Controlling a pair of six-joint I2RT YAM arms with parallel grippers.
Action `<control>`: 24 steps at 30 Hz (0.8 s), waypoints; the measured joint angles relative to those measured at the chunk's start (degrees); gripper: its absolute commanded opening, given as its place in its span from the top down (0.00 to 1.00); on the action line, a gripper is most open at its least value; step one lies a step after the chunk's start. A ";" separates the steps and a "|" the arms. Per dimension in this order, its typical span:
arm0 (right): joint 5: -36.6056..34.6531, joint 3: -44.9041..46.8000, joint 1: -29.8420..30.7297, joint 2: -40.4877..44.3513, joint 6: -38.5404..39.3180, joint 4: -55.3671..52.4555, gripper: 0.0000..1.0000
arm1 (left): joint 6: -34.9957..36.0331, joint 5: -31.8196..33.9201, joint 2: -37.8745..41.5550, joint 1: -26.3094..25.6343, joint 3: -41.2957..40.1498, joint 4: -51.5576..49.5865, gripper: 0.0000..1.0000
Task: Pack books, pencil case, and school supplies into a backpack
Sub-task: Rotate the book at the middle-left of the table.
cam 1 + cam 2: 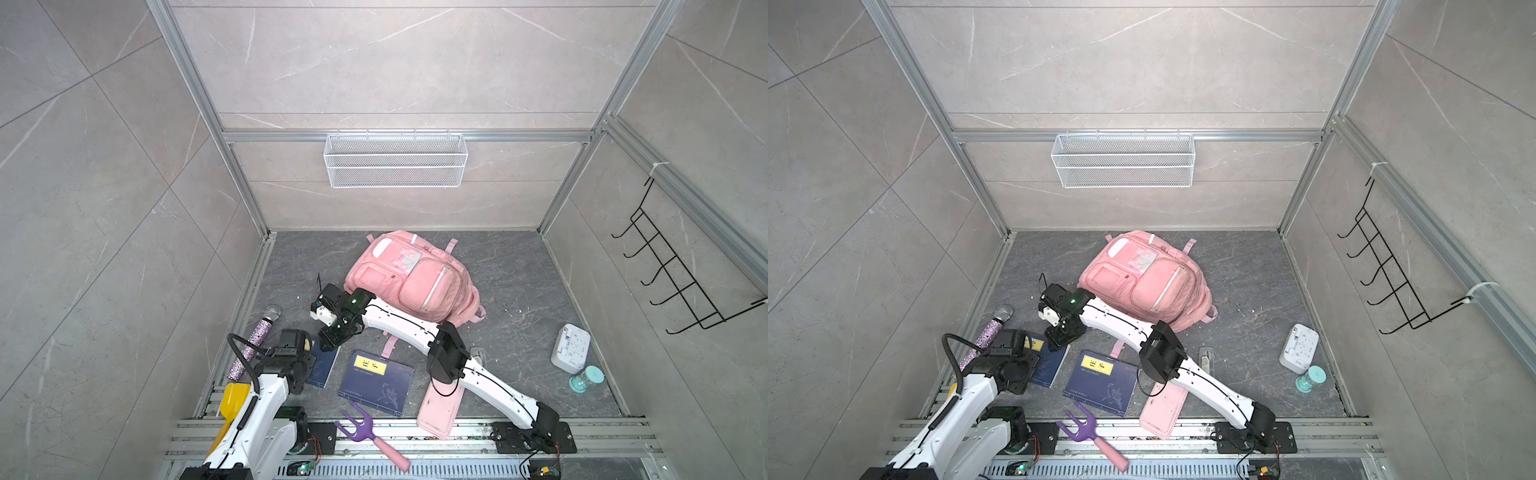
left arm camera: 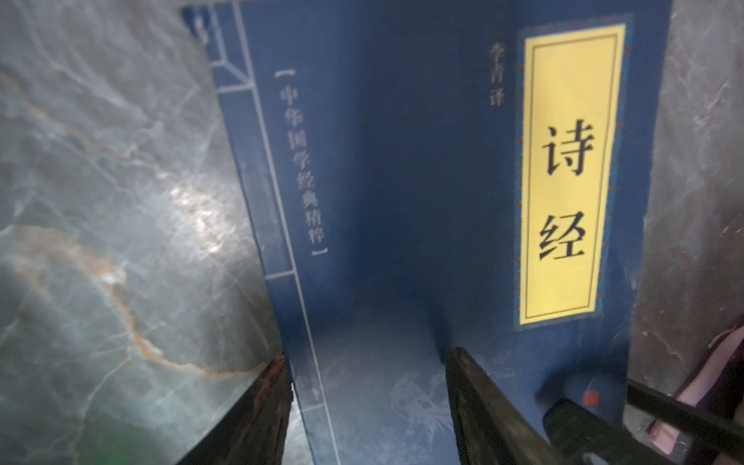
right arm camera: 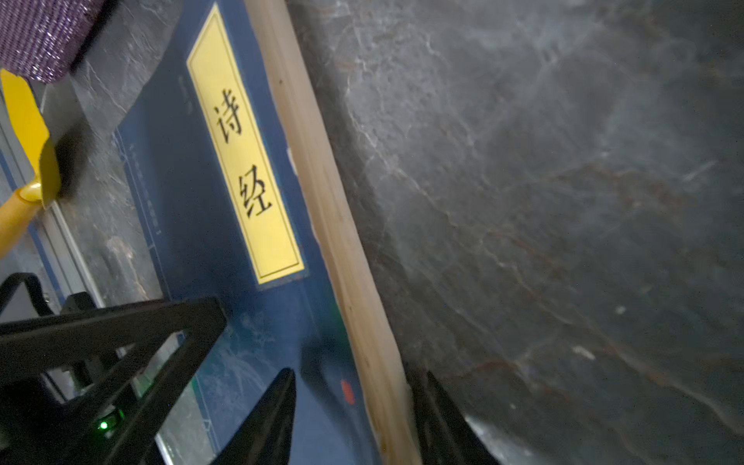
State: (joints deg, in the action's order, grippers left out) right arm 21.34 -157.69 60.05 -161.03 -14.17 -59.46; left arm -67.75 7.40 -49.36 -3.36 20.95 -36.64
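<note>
Two navy books lie on the dark floor. My grippers meet over the left book [image 1: 326,368]. In the left wrist view my left gripper [image 2: 368,362] is open, its fingers either side of the book's [image 2: 402,181] spine edge. My right gripper [image 3: 358,382] is open astride the pale page edge of the same book [image 3: 181,193], one finger over the cover and one over the floor. The second book [image 1: 376,382] lies free in the middle. The pink pencil case [image 1: 438,409] lies partly under my right arm. The clear school supplies packet [image 1: 1206,359] lies beside that arm. Behind stands the pink backpack [image 1: 415,278].
A glittery microphone [image 1: 257,340] lies at the left wall. A purple fork [image 1: 361,432] rests on the front rail. A white boxy device [image 1: 571,347] and a teal hourglass [image 1: 586,379] stand at the right. A wire basket [image 1: 395,160] hangs on the back wall.
</note>
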 measured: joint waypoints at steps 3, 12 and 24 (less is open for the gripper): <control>-1.49 1.70 -0.07 0.81 0.37 -0.04 0.66 | 1.29 0.00 -2.01 0.35 0.37 2.45 0.37; -4.96 31.95 0.15 17.46 -0.61 8.44 0.67 | 7.91 -3.23 -12.09 0.52 3.72 12.02 0.38; -3.65 48.13 -3.10 26.21 -7.32 19.58 0.46 | 17.27 -13.11 -26.23 0.68 10.73 25.07 0.40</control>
State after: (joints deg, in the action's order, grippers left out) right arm 17.69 -109.56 56.95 -134.82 -21.50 -39.88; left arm -50.48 -5.72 -75.59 -2.68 31.68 -11.57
